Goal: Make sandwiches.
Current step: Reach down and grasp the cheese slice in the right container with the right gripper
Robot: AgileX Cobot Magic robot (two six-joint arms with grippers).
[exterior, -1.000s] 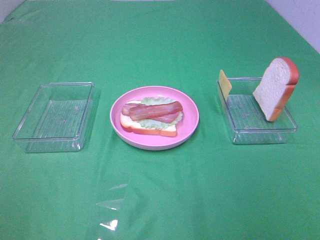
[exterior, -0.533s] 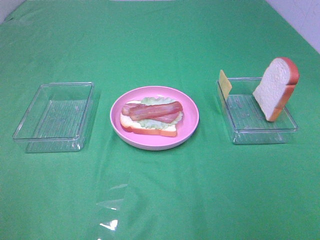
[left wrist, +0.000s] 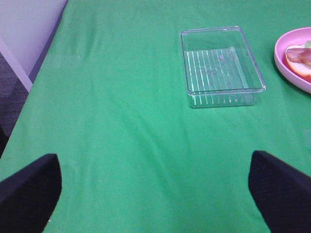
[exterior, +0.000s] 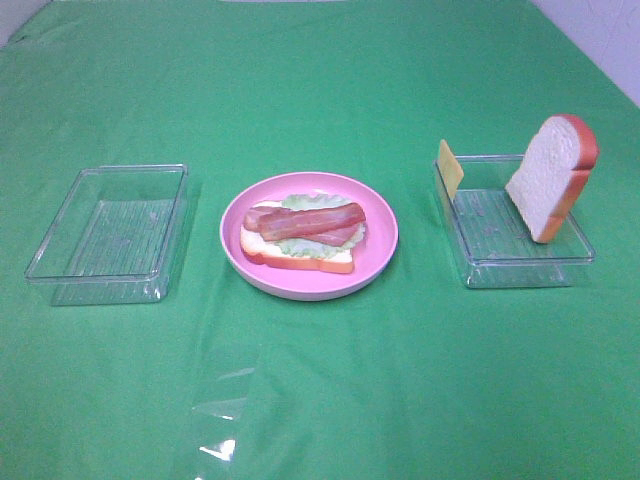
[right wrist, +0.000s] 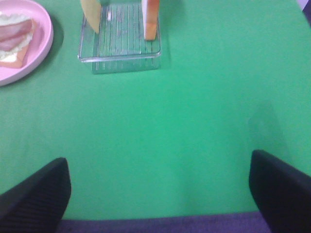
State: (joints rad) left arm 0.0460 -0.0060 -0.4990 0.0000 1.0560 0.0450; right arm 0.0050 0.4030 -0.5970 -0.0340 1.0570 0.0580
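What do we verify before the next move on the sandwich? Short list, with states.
1. Pink plate holds bottom bread, lettuce and bacon, layered: ok.
2. Cheese square leans upright against the right tray wall, nothing on it: ok.
3. Top bread slice stands tilted in the same tray, apart from the cheese: ok.
4. Right claw open, holding nothing: ok.
5. Left claw open, away from the plate: ok.
6. Cheese laid on the bacon: not ok, not yet done.
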